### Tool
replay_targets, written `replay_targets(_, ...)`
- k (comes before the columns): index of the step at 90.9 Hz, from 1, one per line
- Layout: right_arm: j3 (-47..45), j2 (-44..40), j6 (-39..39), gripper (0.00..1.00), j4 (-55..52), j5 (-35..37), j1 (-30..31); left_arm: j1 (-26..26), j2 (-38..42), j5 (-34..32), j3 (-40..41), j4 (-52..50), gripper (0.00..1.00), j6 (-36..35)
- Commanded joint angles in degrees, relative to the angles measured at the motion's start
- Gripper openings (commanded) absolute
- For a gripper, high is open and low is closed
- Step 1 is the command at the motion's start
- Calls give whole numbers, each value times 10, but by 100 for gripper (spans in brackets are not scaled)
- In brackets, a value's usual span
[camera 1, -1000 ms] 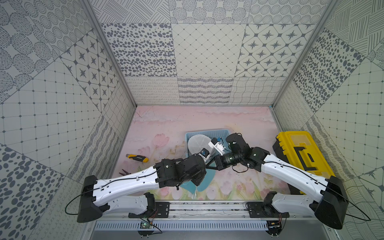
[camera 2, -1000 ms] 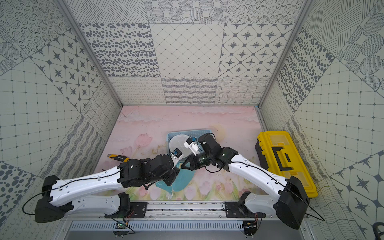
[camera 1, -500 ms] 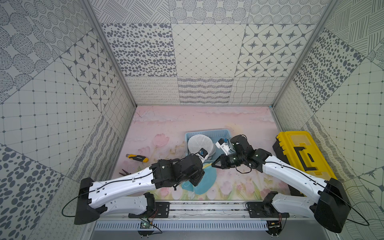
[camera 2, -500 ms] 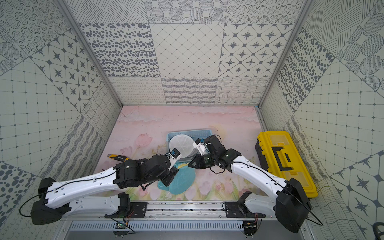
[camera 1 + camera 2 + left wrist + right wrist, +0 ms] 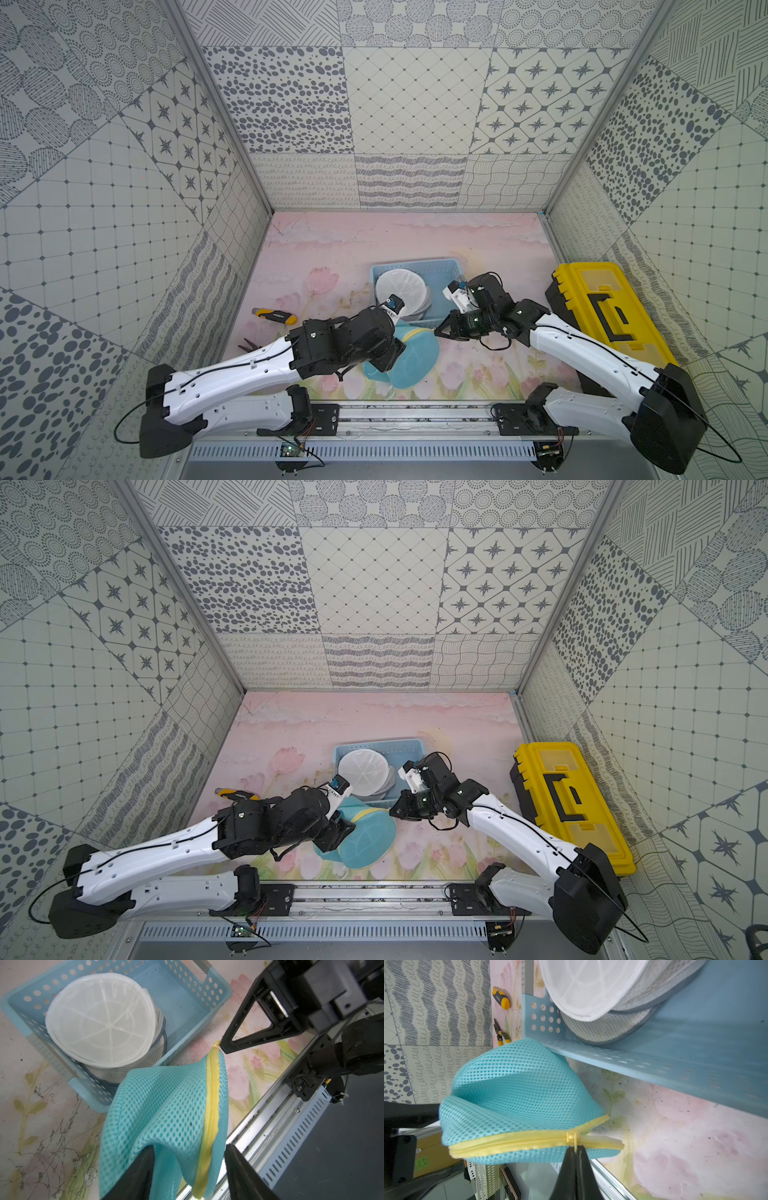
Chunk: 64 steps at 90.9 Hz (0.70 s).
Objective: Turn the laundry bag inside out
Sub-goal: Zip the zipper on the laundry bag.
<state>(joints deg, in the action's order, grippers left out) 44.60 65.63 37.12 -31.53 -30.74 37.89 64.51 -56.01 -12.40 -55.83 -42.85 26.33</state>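
I see the left end effector (image 5: 189,1147) with jaws apart, the bag (image 5: 162,1105) draped over one finger (image 5: 141,1176). The right end effector (image 5: 222,1045) pinches the top end of the zipper (image 5: 212,1105). A basket (image 5: 207,985) sits behind it on the table (image 5: 41,1126).

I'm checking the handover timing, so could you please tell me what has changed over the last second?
The left pincer opened its jaws, letting go of the teal laundry bag, which now drapes over one finger. The right pincer shifted to the right, pulling more of the bag into view. It stayed shut on the yellow zipper pull. The basket and toolbox did not move.
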Motion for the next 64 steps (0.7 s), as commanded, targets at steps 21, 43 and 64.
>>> replay_targets(21, 40, -5, -7, 0, -19, 15, 23, -5, 21, 0, -115, -45, 72, -19)
replay_targets(43, 47, -13, 5, 0, -21, 29, 39, 43, -191, 38, -186, 44, 66, -41)
replay_targets(64, 43, -25, 21, 0, -20, 47, 54, 76, -245, 22, -151, 75, 67, 9)
